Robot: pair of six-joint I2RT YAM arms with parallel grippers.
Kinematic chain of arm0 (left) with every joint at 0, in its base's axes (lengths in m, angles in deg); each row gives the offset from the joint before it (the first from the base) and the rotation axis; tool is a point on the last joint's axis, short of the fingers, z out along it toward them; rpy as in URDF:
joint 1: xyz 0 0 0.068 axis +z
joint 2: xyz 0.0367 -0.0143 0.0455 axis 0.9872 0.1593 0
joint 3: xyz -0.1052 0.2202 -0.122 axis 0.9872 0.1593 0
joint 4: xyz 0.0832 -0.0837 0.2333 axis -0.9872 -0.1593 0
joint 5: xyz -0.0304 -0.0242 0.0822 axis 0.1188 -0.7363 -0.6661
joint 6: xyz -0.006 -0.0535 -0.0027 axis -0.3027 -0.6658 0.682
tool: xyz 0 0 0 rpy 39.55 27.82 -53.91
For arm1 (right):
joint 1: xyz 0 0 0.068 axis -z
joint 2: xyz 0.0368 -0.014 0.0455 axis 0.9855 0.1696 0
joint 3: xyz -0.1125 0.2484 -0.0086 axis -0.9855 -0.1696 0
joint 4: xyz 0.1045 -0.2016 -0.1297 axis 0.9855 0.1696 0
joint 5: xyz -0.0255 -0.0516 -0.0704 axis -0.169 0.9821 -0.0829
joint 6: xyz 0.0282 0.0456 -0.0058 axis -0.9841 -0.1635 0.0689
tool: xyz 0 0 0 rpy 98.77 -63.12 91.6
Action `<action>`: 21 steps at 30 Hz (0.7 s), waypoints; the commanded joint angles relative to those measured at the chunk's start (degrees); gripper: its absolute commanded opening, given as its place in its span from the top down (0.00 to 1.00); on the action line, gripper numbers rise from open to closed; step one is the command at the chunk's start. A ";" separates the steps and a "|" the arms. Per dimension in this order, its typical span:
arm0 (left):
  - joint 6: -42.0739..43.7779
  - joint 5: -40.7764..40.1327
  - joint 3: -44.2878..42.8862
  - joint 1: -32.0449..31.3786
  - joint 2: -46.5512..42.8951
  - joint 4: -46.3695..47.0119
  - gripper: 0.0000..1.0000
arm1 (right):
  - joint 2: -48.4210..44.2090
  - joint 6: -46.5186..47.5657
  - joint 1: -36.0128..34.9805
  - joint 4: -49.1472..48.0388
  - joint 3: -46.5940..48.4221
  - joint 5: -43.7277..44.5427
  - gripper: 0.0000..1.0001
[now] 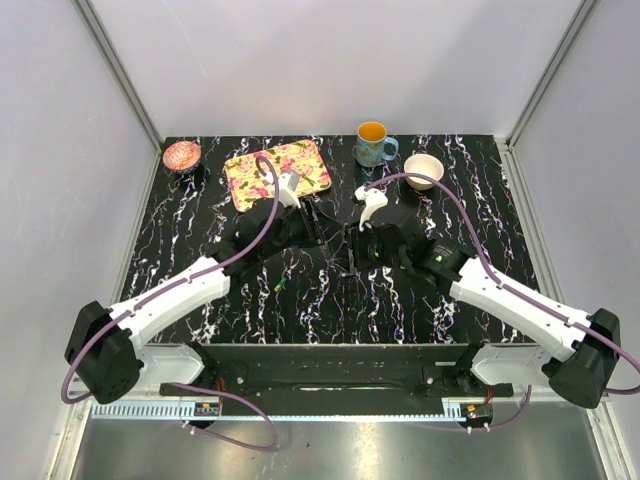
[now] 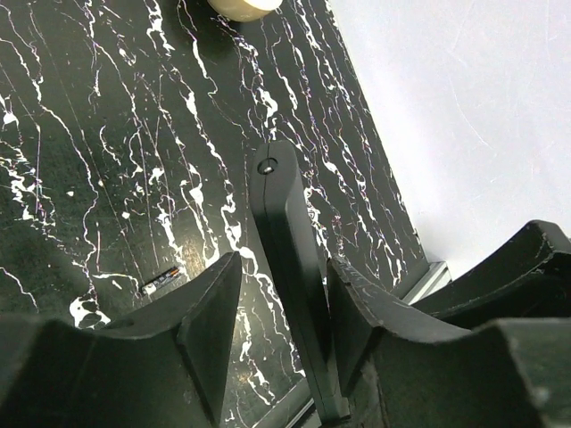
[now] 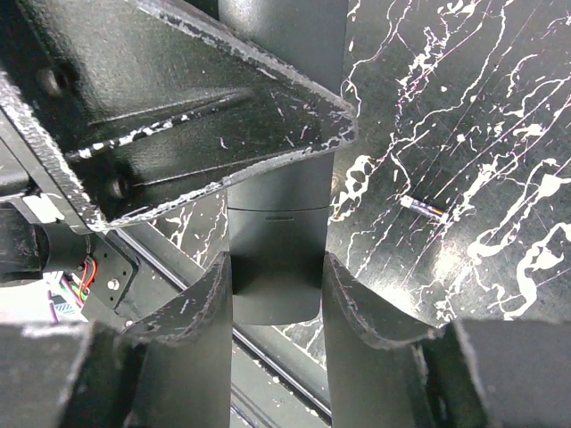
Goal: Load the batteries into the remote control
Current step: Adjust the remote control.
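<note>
The slim black rectangular plastic remote control is held off the black white-veined marble-pattern bench near its middle, where the two arms meet. The right hand pinches the remote's end, a finger pressed against each side. The left hand is spread around the same bar: the remote lies against one finger, with a clear gap to the other. A small slim cylindrical battery lies flat on the bench, apart from both hands, also seen from the right wrist. At the far side of the bench are a floral rectangular tray, a teal mug and a cream bowl.
</note>
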 commanded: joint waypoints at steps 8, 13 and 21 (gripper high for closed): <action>-0.11 0.82 -2.50 -0.47 1.07 4.81 0.83 | -1.73 -0.93 -0.83 -3.08 1.70 1.12 1.00; -0.20 0.65 -2.06 -0.47 0.63 5.25 1.00 | -2.87 -1.72 -0.83 -2.91 1.44 1.99 0.54; -2.56 4.14 3.64 6.90 -7.35 10.32 1.00 | -9.46 -2.68 -0.74 -2.82 -0.05 5.33 0.18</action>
